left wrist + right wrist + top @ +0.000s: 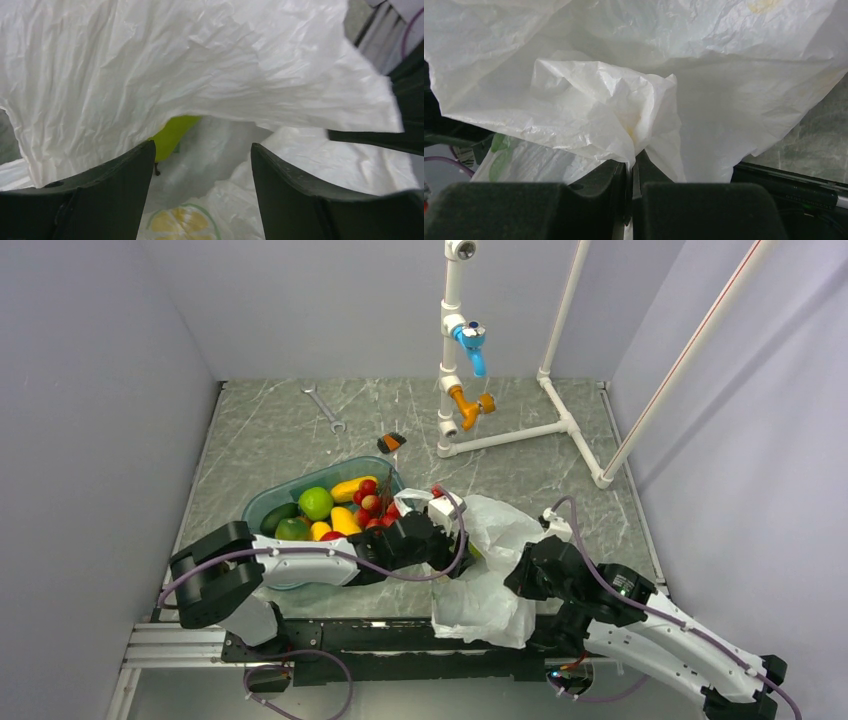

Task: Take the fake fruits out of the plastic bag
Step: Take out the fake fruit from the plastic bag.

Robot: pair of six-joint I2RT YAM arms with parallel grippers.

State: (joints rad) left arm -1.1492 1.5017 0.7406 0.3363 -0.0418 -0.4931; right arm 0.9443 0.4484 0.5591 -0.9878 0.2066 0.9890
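My left gripper is hanging spread at the mouth of the crinkly white plastic bag, whose folds are hiding all but a sliver of a glossy yellow-green fake fruit. My right gripper is pinching a bag fold. A teal plastic tray is sitting alongside on the grey marbled table.

I'm seeing only a sliver of a green fruit; the plastic bag is covering the rest.
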